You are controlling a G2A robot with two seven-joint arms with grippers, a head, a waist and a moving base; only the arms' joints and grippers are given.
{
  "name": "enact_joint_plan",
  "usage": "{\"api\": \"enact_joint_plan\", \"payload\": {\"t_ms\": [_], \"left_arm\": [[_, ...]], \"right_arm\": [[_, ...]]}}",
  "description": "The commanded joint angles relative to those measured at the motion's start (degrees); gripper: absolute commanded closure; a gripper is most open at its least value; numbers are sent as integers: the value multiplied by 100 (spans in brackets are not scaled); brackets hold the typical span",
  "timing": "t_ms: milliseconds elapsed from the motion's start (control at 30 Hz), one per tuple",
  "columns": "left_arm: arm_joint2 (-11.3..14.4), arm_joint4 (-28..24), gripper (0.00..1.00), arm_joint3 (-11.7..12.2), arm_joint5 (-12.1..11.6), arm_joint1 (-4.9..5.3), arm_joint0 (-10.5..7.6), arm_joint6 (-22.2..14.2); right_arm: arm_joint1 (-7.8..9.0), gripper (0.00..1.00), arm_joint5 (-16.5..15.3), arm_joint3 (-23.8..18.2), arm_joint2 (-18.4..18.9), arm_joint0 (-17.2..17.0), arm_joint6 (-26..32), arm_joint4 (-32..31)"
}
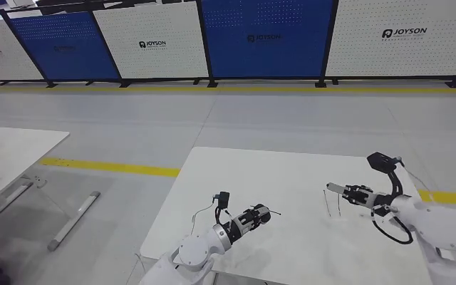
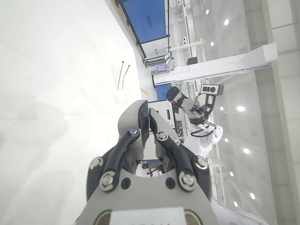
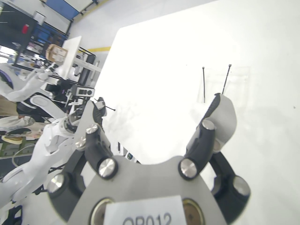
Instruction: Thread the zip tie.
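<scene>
The left gripper (image 1: 261, 212) (image 2: 148, 111) sits well above the near-left part of the white bench (image 1: 285, 171). Its fingers are pressed together on the held zip tie (image 3: 109, 107). The black strap of that tie sticks out sideways from the fingertips toward the middle of the bench, and its small head hangs free at the far end. From the right wrist view, the left gripper (image 3: 100, 105) appears farther off, still above the bench top.

The right gripper (image 1: 333, 189) (image 3: 159, 105) hovers over the right side of the bench with its fingers spread wide apart and nothing between them. Just ahead of it, two more ties lie flat on the bench, nearly parallel and close together without touching. The first loose zip tie (image 3: 204, 85) is in full view. The lower end of the second loose zip tie (image 3: 226, 78) is hidden behind one right fingertip (image 3: 222, 108). Both loose ties lie well apart from the left gripper.
</scene>
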Motion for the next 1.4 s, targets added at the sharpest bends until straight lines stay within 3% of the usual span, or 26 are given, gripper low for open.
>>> {"api": "enact_joint_plan", "payload": {"t_ms": [0,133,233,800,900,1000,1067,1233,1367], "left_arm": [[0,0,100,0,0,0,0,0],[0,0,100,0,0,0,0,0],[0,0,100,0,0,0,0,0],[0,0,100,0,0,0,0,0],[0,0,100,0,0,0,0,0],[0,0,100,0,0,0,0,0],[0,0,100,0,0,0,0,0],[0,0,100,0,0,0,0,0],[0,0,100,0,0,0,0,0]], "right_arm": [[-32,0,141,281,-276,237,-30,-183],[-97,0,448,744,-722,530,-231,-637],[-130,0,416,957,-863,623,-253,-606],[-130,0,398,955,-864,613,-292,-614],[-91,0,18,943,-934,647,-286,-1156],[-72,0,-297,1121,-1058,915,141,-1537],[-94,0,-377,1340,-1178,1154,317,-1644],[-221,0,-914,2038,-1704,1811,753,-1653],[-361,0,-991,2546,-2139,2169,1002,-1568]]}}
